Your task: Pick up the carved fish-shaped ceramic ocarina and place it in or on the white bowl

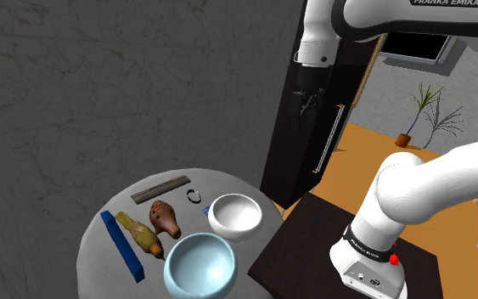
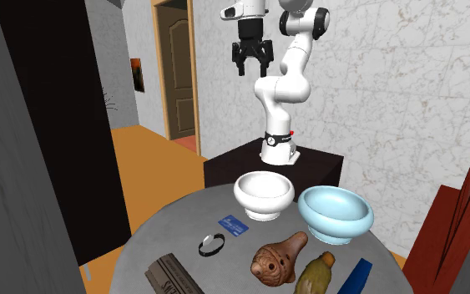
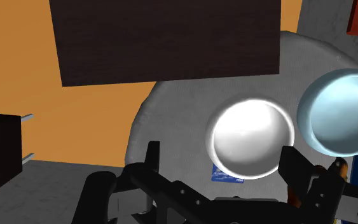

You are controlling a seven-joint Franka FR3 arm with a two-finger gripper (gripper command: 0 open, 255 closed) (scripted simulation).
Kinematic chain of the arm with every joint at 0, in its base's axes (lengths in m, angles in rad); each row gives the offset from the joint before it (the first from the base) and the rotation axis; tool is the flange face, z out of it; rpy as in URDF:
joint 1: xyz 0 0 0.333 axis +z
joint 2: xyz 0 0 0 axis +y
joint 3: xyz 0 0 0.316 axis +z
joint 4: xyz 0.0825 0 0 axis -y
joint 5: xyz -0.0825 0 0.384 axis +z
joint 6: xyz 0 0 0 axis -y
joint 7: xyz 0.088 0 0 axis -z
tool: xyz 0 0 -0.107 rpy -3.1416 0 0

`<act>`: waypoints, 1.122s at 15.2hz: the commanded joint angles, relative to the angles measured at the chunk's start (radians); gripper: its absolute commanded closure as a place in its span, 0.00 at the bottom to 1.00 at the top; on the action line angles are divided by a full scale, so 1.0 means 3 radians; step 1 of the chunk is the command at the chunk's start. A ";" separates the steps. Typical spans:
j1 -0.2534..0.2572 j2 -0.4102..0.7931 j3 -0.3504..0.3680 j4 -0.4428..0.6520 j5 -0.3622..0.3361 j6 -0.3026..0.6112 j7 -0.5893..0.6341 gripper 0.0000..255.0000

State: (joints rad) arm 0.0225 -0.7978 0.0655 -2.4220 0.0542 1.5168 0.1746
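The tool (image 1: pixel 303 106), a black two-finger hand on a white arm, hangs high above a round grey counter (image 1: pixel 92 259) in the shoulder view, well apart from everything on it. The brown fish-shaped ocarina (image 1: pixel 165 219) lies on the counter, between a yellowish bottle-like piece (image 1: pixel 141 235) and the white bowl (image 1: pixel 235 222), and is not in the bowl. A pale blue bowl (image 1: pixel 199 267) sits just beside the white one.

In the second exterior view, from across the counter, the tool (image 2: pixel 250 60) has its fingers spread wide with nothing between them. The ocarina (image 2: pixel 279 259) rests near the front edge. The white bowl (image 2: pixel 264 200) stands beyond it, empty.

In the wrist view the two black fingers stand apart and clasp nothing. The white bowl (image 3: pixel 252 137) lies well below them, bare inside.

Judging from this, no step of the task is done yet. The ocarina is untouched, so the whole job remains: come down over it, close on it, lift it, carry it across and release it into the white bowl.
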 commanded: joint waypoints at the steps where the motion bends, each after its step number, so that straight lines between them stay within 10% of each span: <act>1: 0.0000 0.0000 0.0000 0.0000 0.0000 0.0000 0.0000 0.00; 17: 0.0143 0.1280 0.0805 -0.0315 0.0331 0.1914 0.0805 0.00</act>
State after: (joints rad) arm 0.0672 -0.4490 0.2939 -2.5175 0.1556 2.0490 0.4022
